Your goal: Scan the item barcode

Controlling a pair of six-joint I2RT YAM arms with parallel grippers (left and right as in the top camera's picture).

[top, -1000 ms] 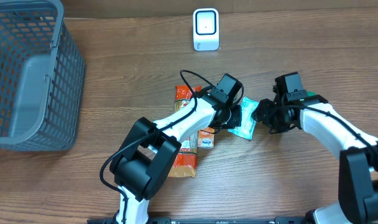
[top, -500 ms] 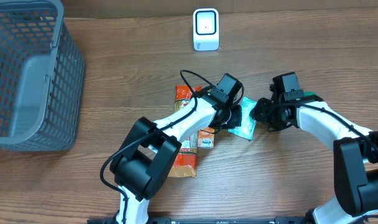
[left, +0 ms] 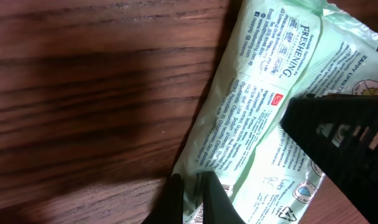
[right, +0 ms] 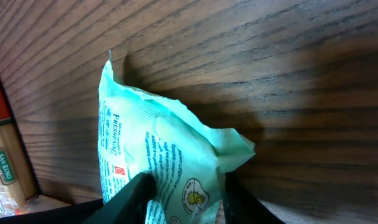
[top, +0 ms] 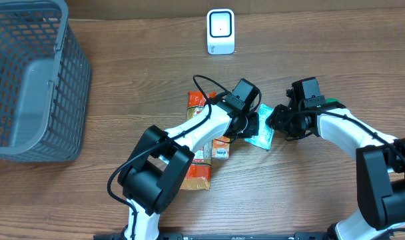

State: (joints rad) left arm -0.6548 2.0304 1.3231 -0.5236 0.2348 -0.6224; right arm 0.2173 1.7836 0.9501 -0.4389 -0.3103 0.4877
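We list one mint-green packet (top: 261,135), flat on the table (top: 122,100) between both arms, just beside the orange packs (top: 201,160) and well apart from the white scanner (top: 220,31). Left gripper (left: 192,186): pinched shut on the packet's edge. Right gripper (right: 186,190): fingers (right: 136,193) straddle the packet's crumpled end; we cannot tell whether they grip it.

packet (top: 263,139) mint green | basket (top: 29,80) grey mesh | scanner (top: 220,31) white | table (top: 322,53) brown woodgrain

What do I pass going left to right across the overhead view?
basket → scanner → green pack
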